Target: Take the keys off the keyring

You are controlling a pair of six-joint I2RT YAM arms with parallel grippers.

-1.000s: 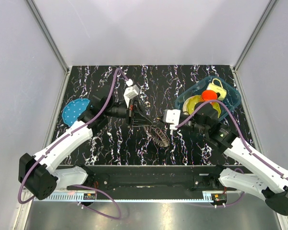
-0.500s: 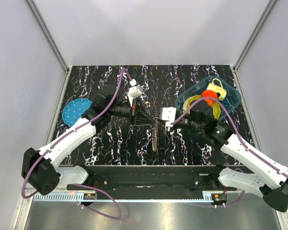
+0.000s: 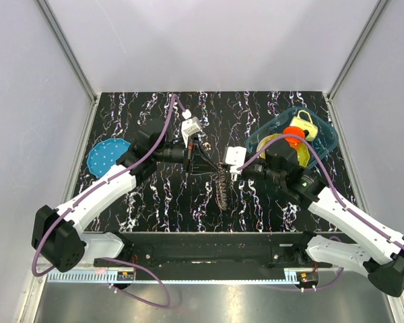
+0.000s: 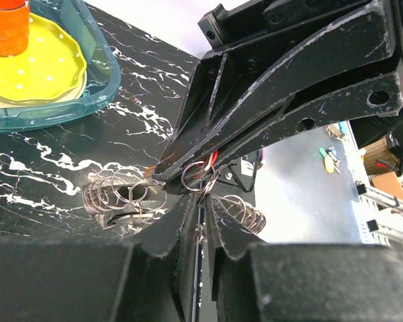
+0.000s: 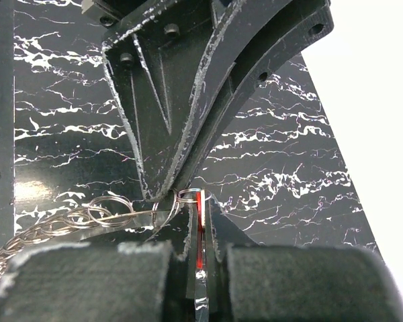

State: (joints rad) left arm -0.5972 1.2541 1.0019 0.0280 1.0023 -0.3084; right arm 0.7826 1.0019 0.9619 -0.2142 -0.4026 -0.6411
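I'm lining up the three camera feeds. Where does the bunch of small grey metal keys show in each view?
Top external: bunch of small grey metal keys, at the centre of the table.
Left wrist: keys in the lower middle, silvery loops left and right of centre.
Right wrist: keys at bottom left, trailing towards the left edge.
Shared landmark: black white-veined marbled tabletop, seen in all three.

Off to my left, a blue round disc [image 3: 106,155] speckled with pale dots lies flat at the edge of the black, white-veined table [image 3: 155,202]. On my right sits a clear teal bin [image 3: 328,140]. Inside it, an orange cup [image 3: 294,133] stands on a yellow plate [image 3: 273,143], with a yellow handled cup [image 3: 301,121] just beyond. Pale grey walls [image 3: 209,47] enclose the table.
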